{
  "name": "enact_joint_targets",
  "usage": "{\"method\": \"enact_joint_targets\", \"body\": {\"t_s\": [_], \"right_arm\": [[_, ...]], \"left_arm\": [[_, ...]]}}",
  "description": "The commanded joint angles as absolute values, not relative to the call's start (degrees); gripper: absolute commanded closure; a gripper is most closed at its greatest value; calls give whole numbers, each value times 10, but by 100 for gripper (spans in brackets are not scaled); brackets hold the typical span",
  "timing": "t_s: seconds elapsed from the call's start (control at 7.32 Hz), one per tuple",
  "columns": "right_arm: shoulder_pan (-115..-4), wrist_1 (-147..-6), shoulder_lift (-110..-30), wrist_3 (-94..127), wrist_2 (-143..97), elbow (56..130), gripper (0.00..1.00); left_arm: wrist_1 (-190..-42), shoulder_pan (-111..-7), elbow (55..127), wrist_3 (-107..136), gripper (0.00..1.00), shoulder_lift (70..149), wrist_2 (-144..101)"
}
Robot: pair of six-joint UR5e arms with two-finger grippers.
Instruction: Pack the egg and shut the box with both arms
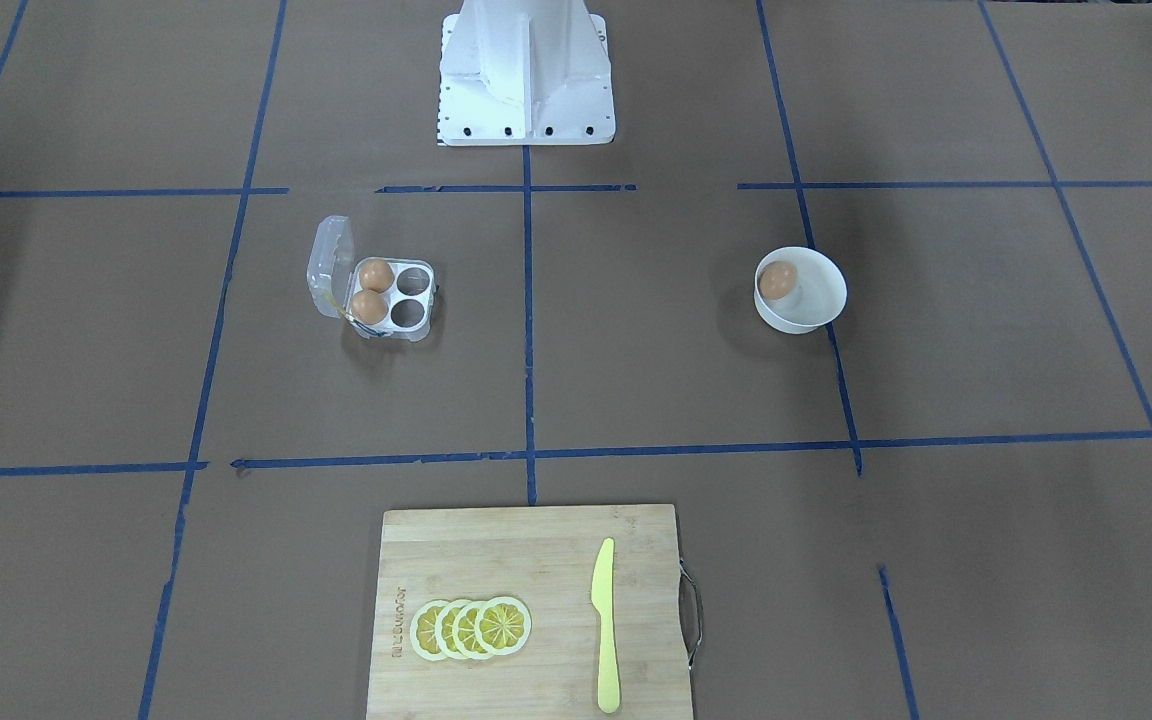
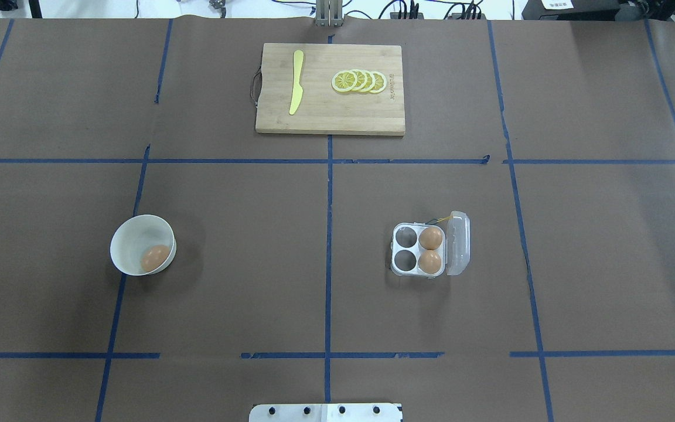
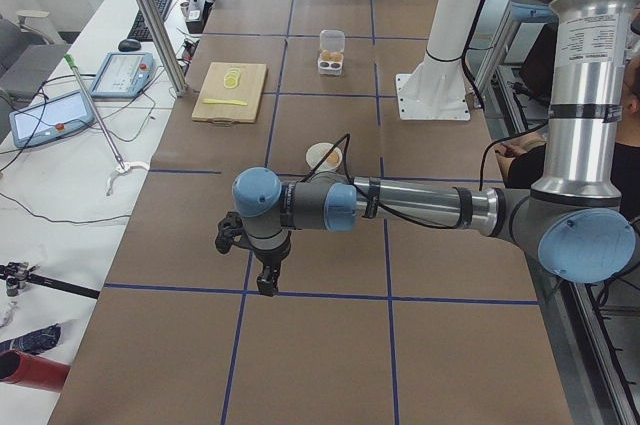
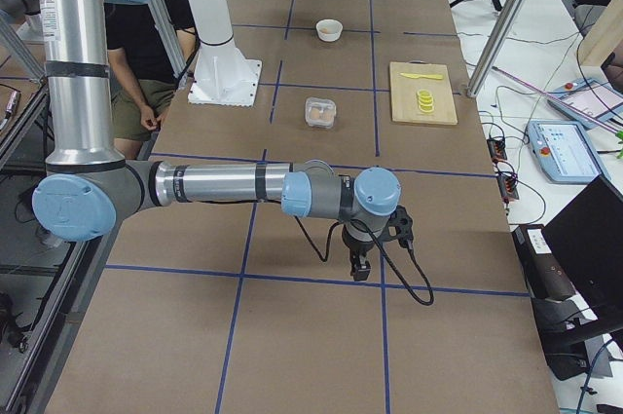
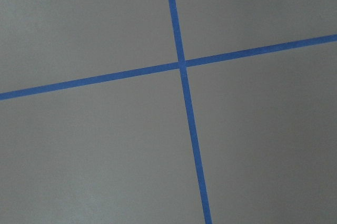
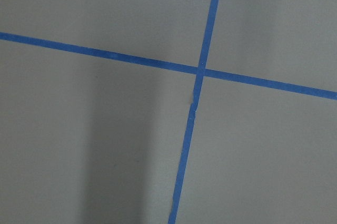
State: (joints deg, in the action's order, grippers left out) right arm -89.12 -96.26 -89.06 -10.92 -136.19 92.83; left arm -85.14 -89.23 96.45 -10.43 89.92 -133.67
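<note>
Egg (image 2: 154, 258): smooth, tan-brown, lying in the white bowl (image 2: 129, 234) on my left. Box (image 2: 418, 252): clear, four cells, lid (image 2: 459, 246) open, two like eggs (image 2: 430, 238) in the hinge-side cells, on my right. My left gripper (image 3: 266, 285) and right gripper (image 4: 360, 268): over bare table (image 3: 320, 345), well apart from both; whether parted or together, I cannot tell.

Egg (image 2: 154, 258): tan-brown, smooth, lying in white bowl (image 2: 132, 234) on the robot's left side. Box (image 2: 418, 251): clear four-cell carton on the right side, well apart from the bowl. Lid (image 2: 459, 243) open, standing roughly upright on the outer edge. Two matching eggs (image 2: 430, 238) fill the lid-side cells; the inner two are empty. Yellowish cord (image 2: 440, 220) at the far lid-side corner. Left arm (image 3: 420, 207) and right arm (image 4: 214, 183) are stretched level, far from both. Left gripper (image 3: 266, 280) and right gripper (image 4: 358, 266) point down, jaw state unreadable.
</note>
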Motion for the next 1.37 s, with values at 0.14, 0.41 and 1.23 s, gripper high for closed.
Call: {"method": "enact_joint_targets", "body": {"t_s": [0.14, 0.41, 1.23], "right_arm": [[-891, -962, -891, -108, -1364, 929, 0], [-891, -962, -890, -108, -1366, 927, 0], [-891, -962, -887, -108, -1390, 930, 0]], "left_arm": [[-857, -891, 962, -106, 0, 908, -1342], [-916, -892, 955, -109, 0, 904, -1340], [-1010, -890, 954, -104, 0, 871, -1340]]}}
